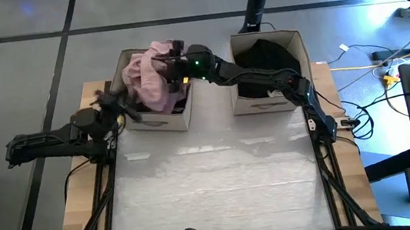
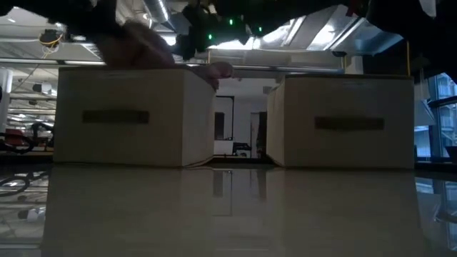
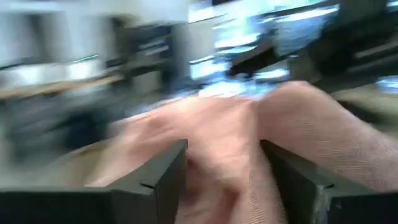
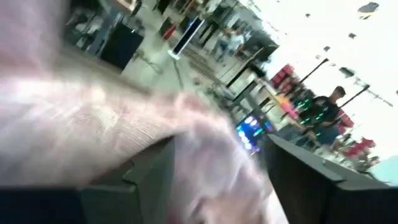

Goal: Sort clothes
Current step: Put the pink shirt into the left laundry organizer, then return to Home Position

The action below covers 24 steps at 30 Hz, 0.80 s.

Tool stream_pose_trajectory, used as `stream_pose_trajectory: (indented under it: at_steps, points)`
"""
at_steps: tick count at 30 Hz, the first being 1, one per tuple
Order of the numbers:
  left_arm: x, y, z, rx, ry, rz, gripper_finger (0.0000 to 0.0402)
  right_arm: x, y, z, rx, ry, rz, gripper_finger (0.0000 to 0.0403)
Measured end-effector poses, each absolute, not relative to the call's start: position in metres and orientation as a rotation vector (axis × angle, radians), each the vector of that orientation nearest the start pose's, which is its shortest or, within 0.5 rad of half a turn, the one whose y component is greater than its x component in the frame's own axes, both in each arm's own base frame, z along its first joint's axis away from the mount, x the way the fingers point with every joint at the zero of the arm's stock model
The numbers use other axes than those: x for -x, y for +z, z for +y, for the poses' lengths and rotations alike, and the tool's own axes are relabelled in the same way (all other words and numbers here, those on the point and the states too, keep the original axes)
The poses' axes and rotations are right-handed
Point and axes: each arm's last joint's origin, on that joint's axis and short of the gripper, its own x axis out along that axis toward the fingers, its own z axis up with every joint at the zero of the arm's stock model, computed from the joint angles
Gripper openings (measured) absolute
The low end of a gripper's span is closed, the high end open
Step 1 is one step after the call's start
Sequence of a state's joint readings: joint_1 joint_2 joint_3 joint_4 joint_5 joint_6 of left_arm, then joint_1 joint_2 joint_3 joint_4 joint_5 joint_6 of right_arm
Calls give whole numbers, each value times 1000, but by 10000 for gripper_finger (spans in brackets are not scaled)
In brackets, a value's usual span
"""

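Pale pink shirt (image 1: 153, 78) is sitting heaped in and over the left beige box (image 1: 160, 118), at about 11 o'clock on the table (image 1: 220, 183), w/ a fold hanging past the box's rim in the low view (image 2: 214, 71). Right gripper (image 1: 176, 64) is reaching across from 2 o'clock to the shirt's top, and the left gripper (image 1: 121, 109) is meeting it from 9 o'clock; both wrist views are showing fingers (image 3: 163, 180) (image 4: 152, 171) spread w/ pink cloth bunched between them, but can't tell if either is actually pinching it. A black garment (image 1: 268, 61) is lying inside the right beige box (image 1: 265, 102) at 1 o'clock, well apart from both grippers.
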State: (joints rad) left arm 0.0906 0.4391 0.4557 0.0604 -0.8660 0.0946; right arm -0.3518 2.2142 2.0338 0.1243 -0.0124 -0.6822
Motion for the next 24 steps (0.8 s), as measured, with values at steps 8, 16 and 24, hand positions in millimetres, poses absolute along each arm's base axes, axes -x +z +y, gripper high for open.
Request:
stream_pose_trajectory:
  at_steps: [8, 16, 24]
  points:
    - [-97, 276, 35, -71, 1195, 73, 189, -479, 384, -178, 679, -340, 303, 258]
    - [-94, 278, 32, -63, 1114, 65, 189, -421, 422, -150, 654, -252, 558, 253]
    - [-92, 284, 17, -14, 654, -18, 189, -395, 403, -122, 620, -146, 932, 252]
